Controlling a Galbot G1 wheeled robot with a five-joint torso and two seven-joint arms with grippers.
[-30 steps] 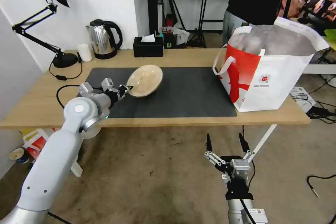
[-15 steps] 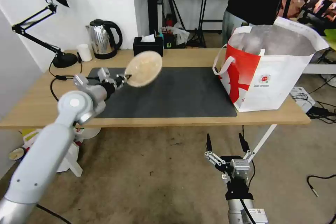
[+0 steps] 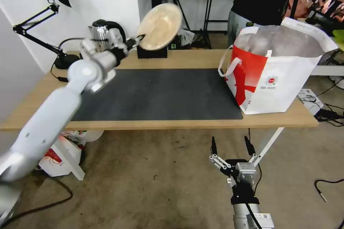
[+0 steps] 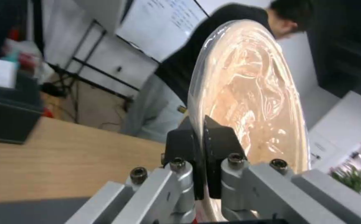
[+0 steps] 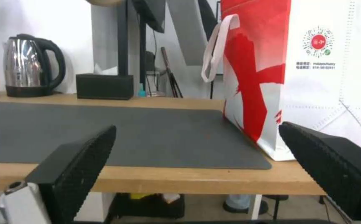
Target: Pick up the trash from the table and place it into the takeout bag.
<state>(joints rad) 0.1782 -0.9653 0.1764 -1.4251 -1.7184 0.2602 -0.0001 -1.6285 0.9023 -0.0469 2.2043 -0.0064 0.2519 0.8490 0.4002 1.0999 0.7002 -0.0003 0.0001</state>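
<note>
Print too small to read.
On large boxy white takeout bag with red pattern (image 5: pixel 313 81): small round red logo (image 5: pixel 318 41), tiny illegible lines beneath.

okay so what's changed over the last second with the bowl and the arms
The left gripper, fingers shut on the rim of the beige-brown bowl, has lifted it off the dark grey mat and swung it up and back, high over the table's far edge. The takeout bag and the open right gripper, below the table's front edge, stayed put.
</note>
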